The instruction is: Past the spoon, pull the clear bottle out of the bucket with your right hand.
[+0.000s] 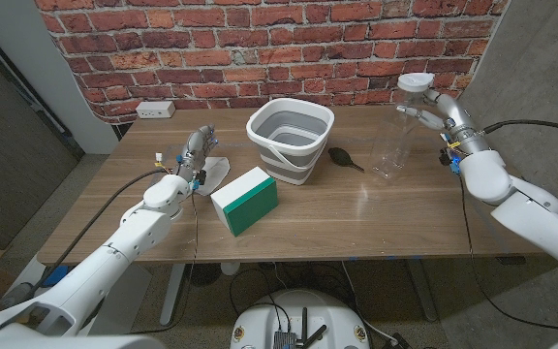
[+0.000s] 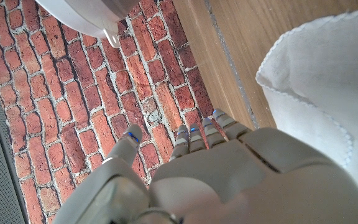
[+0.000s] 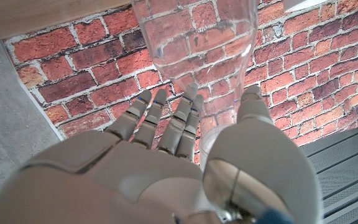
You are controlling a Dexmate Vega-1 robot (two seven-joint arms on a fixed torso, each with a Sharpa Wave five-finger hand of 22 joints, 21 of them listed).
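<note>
Clear bottle (image 1: 396,136) is stood upright on the desk (image 1: 356,218), right of the bucket (image 1: 291,139), with the right robot hand half open near its white cap.
Fingers (image 3: 185,118) are opening beside the bottle neck in the right wrist view. Bucket is seen holding nothing; a dark spoon (image 1: 343,157) lies between bucket and bottle. Left robot hand (image 1: 195,152) is parked by a white cloth (image 1: 213,173), fingers loosely extended, nothing held; green-white box (image 1: 244,199) nearby.

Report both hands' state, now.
Left hand: open, holding nothing, beside the white cloth.
Right hand: half open and opening, beside the clear bottle near its top.
</note>
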